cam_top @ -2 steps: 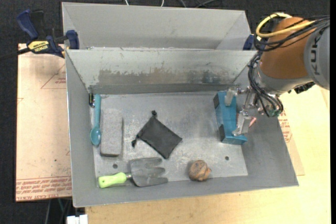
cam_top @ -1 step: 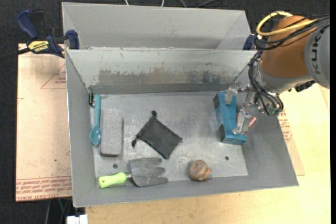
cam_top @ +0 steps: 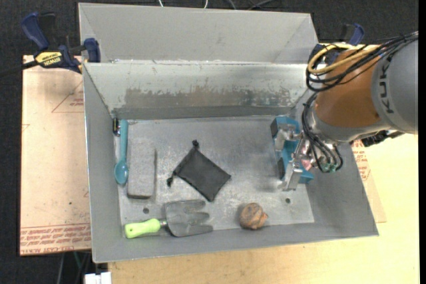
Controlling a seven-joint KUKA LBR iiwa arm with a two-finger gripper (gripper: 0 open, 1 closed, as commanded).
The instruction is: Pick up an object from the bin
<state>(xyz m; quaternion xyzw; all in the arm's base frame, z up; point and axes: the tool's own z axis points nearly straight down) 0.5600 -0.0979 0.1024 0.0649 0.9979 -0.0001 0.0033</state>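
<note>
My gripper (cam_top: 287, 180) hangs low over the right part of the bin floor, with its blue body just above it. A brown rounded stone (cam_top: 252, 216) lies nearest, a little below and to the left of the gripper and apart from it. A black square pouch (cam_top: 201, 173) lies flat in the middle of the bin, well to the gripper's left.
A small grey trowel with a green handle (cam_top: 170, 223) lies along the front wall. A grey block (cam_top: 141, 173) and a blue spoon (cam_top: 122, 155) lie by the left wall. The arm with its orange cover and cables comes in over the right rim.
</note>
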